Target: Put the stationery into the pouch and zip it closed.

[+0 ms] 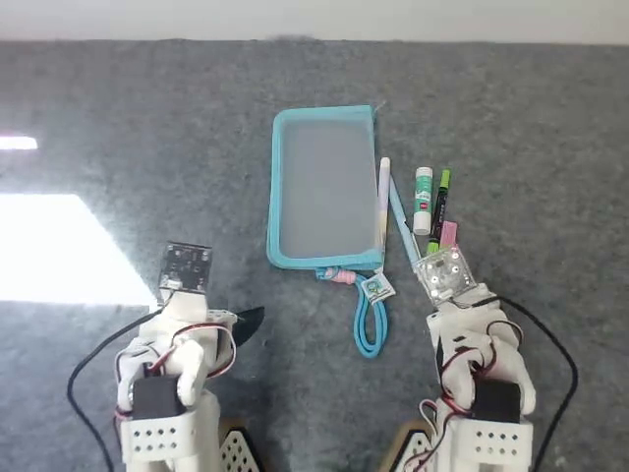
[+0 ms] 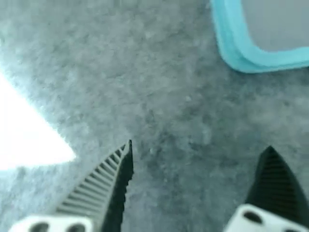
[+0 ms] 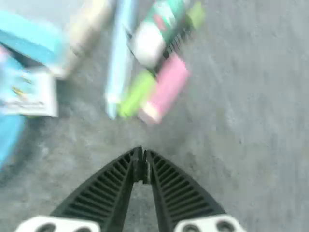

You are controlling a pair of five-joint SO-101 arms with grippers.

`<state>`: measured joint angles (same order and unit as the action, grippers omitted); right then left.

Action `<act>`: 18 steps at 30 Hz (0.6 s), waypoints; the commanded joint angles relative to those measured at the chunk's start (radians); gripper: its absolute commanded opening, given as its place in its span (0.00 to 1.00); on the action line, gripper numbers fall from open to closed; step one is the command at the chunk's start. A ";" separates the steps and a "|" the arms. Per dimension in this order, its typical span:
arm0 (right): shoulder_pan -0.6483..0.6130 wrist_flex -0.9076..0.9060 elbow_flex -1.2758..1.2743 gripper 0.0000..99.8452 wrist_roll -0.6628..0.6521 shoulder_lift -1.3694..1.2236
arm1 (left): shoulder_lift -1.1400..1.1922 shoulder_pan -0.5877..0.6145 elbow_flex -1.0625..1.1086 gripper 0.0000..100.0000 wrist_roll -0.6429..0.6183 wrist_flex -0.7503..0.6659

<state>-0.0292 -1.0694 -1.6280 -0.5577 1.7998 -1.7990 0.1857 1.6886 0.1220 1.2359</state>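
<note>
Stationery [image 1: 424,200] beside the soft pouch [image 1: 324,187] looked light, stiff and slippery, best pinched mid-barrel; the right gripper [image 3: 144,152] was closed and empty, the left gripper [image 2: 199,146] open.

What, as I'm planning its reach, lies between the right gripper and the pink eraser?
Bare grey table separates right gripper and pink eraser, per the right wrist view.

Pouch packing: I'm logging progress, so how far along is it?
Nothing looks done: the glue stick, pens, marker and pink eraser all lie on the table beside the pouch. Nothing is held: the right hand is shut and empty just short of the eraser, the left hand open over bare table near the pouch's corner. Left: every item in, then zipping closed.
</note>
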 commanded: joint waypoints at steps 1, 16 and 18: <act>-0.068 -0.012 0.086 0.10 0.005 0.005 | -0.021 0.002 -0.005 0.38 -0.006 -0.063; -0.229 0.131 0.644 0.14 -0.068 -1.023 | -0.021 0.011 -0.005 0.38 -0.006 -0.109; -0.236 0.237 0.644 0.19 -0.012 -1.106 | -0.021 0.011 -0.005 0.38 -0.006 -0.109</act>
<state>-0.2501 -0.9666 -1.0495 -0.6160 0.8378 -1.7990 0.1903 1.6886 0.1220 1.1224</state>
